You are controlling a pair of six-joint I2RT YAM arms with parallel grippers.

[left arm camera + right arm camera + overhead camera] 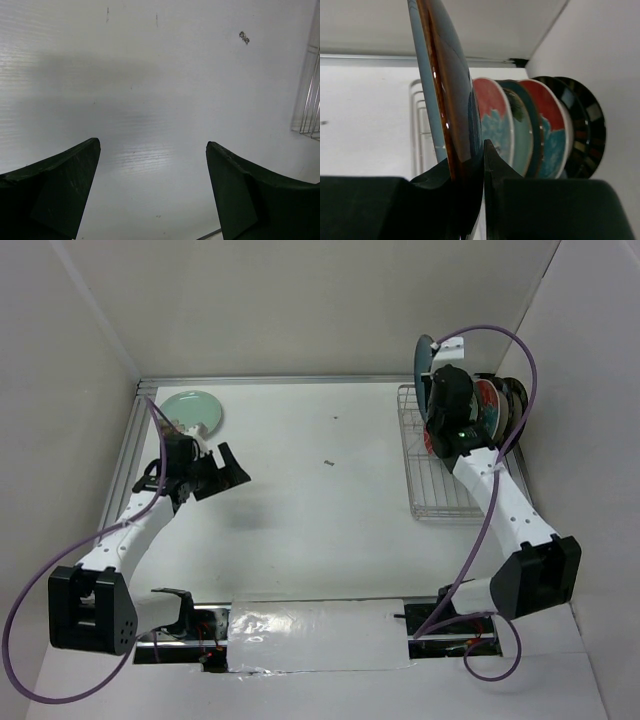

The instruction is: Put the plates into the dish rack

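Right gripper (483,150): clamped on upright teal plate (437,85), at far end of dish rack (432,490).
Left gripper (153,150): wide open, empty; mint plate (192,410) lies near, on its far side.

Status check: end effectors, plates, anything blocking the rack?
Left end effector open, empty. Right end effector shut on teal plate, upright above dish rack. Mint plate on table, far left. No obstruction seen.

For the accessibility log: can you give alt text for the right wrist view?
The right hand pinches the rim of an upright dark teal plate, seen edge-on. Behind it a row of plates, red-and-teal, mint and stripe-rimmed, stands in the wire dish rack.
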